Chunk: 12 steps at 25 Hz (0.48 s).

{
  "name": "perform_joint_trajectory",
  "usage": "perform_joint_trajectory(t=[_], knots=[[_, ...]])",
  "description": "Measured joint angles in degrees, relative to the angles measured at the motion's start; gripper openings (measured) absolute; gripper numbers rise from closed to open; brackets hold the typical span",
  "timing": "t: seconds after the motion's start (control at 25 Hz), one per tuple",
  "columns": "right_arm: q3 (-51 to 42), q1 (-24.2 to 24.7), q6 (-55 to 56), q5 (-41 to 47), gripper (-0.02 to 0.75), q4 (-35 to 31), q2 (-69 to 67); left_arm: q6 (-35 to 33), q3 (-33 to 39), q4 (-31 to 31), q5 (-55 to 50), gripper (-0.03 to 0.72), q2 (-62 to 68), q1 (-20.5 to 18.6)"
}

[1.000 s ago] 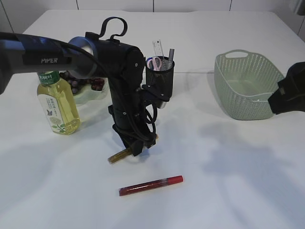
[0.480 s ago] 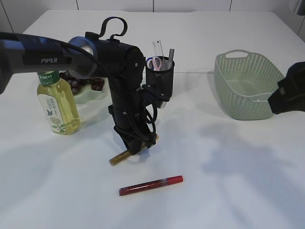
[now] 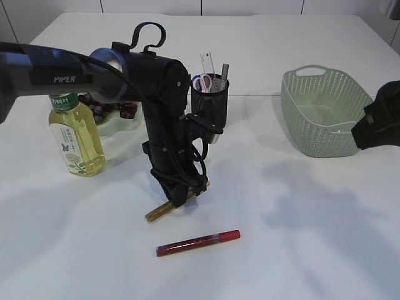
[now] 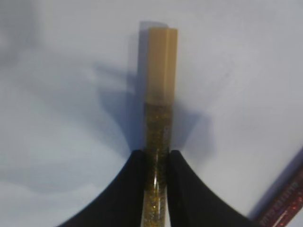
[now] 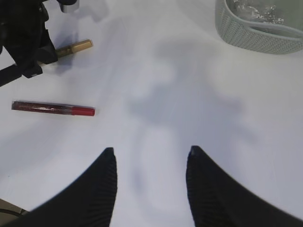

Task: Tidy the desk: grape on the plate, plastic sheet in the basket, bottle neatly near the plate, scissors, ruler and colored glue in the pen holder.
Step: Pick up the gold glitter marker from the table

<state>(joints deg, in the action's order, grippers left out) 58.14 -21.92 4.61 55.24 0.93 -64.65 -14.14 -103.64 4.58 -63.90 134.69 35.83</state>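
Note:
My left gripper (image 3: 182,195) points down at the table's middle, shut on a gold glitter glue tube (image 3: 160,212). In the left wrist view the black fingers (image 4: 135,189) pinch the tube (image 4: 160,94) at mid-length, its tan cap pointing away. A red glue tube (image 3: 197,243) lies flat just in front. The black mesh pen holder (image 3: 210,100) holds scissors (image 3: 202,82) and a ruler (image 3: 208,62). The bottle (image 3: 76,137) stands beside the plate (image 3: 119,123) of grapes (image 3: 103,106). My right gripper (image 5: 150,150) hovers open and holds nothing.
The green basket (image 3: 325,112) stands at the right with the crumpled plastic sheet (image 5: 258,12) inside. My right arm (image 3: 381,119) hangs at the right edge, next to the basket. The left arm's body stands between the pen holder and the glue tubes.
The left jaws have closed onto the gold glue tube. The tube has shifted slightly toward the front and right with the gripper. The right arm has not moved.

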Motion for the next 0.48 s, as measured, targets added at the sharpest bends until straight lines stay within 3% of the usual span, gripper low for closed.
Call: perform_joint_trajectory(t=[0.2,0.48], knots=[[0.00,0.00,0.00,0.00,0.385,0.00,0.00,0.00,-0.02,4.11,-1.37,0.105,0.00,0.00],[0.00,0.00,0.00,0.00,0.385,0.00,0.00,0.22,-0.33,4.83,-1.70,0.103,0.00,-0.32]])
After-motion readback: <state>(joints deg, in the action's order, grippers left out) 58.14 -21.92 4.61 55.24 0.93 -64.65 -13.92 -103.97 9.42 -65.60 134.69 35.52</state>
